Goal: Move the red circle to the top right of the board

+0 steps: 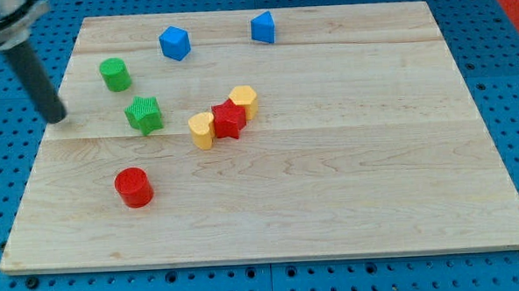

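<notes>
The red circle (133, 187) is a short red cylinder on the wooden board (349, 185), at the view's lower left. My tip (56, 117) is the end of a dark rod at the board's left edge, well above and left of the red circle and apart from it. The nearest blocks to the tip are the green cylinder (114, 75) and the green star (143, 115), both to its right.
A yellow heart (202, 130), a red star (229, 120) and a yellow hexagon (244, 102) touch in a diagonal row near the middle. Two blue blocks (174, 43) (263, 28) stand near the top edge. Blue pegboard surrounds the board.
</notes>
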{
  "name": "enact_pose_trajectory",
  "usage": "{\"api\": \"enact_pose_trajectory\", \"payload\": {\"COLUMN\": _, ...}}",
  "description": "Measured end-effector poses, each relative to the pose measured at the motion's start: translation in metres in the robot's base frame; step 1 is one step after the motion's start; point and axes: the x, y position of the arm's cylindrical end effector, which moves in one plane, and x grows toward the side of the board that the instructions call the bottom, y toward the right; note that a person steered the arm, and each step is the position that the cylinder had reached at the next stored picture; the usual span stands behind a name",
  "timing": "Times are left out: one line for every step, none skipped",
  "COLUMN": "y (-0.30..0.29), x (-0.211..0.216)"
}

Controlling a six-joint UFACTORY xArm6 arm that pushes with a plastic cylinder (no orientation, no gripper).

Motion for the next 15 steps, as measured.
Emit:
{"api": "enact_pose_trajectory", "payload": {"y": -0.005, "x": 0.073}}
{"api": "enact_pose_trajectory", "payload": {"y": 0.015, "x": 0.126}}
{"api": "enact_pose_trajectory", "payload": {"y": 0.048, "x": 0.146}}
{"api": "enact_pose_trajectory", "payload": {"y": 0.099, "x": 0.141}}
{"api": "enact_pose_trajectory", "payload": {"y": 0.145, "x": 0.133}}
{"api": "enact_pose_trajectory", "payload": {"y": 0.176, "x": 0.124}}
{"api": "enact_pose_trajectory", "payload": {"y": 0.173, "x": 0.123}}
{"api": "enact_pose_trajectory", "payload": {"y": 0.138, "x": 0.126}}
{"api": "enact_pose_trajectory", "payload": {"y": 0.147, "x": 0.095}}
{"api": "enact_pose_trajectory", "payload": {"y": 0.185, "x": 0.094}}
{"api": "enact_pose_trajectory", "payload": {"y": 0.229, "x": 0.092}}
{"api": "enact_pose_trajectory", "payload": {"y": 0.267, "x": 0.078}}
{"api": "enact_pose_trajectory", "payload": {"y": 0.257, "x": 0.079}}
{"api": "enact_pose_trajectory", "payload": {"y": 0.245, "x": 0.074}}
{"api": "enact_pose_trajectory", "payload": {"y": 0.261, "x": 0.052}}
